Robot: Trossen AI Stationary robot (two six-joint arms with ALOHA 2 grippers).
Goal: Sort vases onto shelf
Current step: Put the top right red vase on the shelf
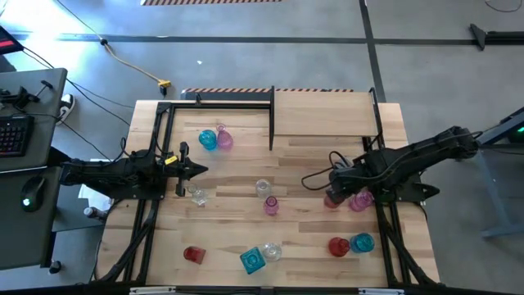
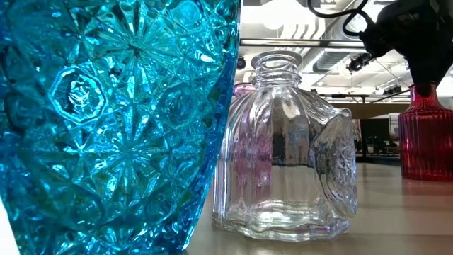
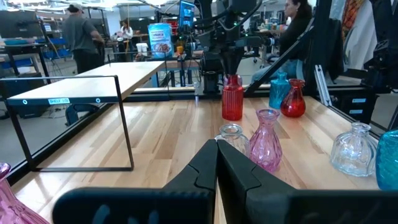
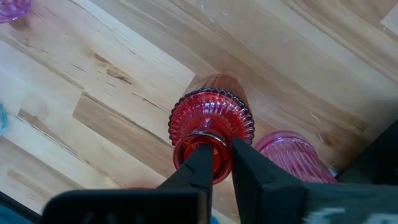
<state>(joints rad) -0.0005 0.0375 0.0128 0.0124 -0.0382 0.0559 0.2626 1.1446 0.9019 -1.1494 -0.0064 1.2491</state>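
You have nothing on the shelf (image 1: 327,113) yet; its top is bare, so every vase is left to sort. At the left, your left tool (image 1: 199,170) waits clenched beside a clear vase (image 1: 198,196). Clear and pink vases stand mid-surface (image 1: 237,238). At the right, your right tool (image 4: 216,163) grips the ribbed red vase (image 4: 211,121) by its neck, a pink vase (image 4: 289,154) just beside it, liable to be knocked.

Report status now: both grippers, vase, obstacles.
Right gripper shut on ribbed red glass vase, upright on table. Left gripper shut, empty. Light-wood shelf bare. Ribbed pink glass vase close beside.
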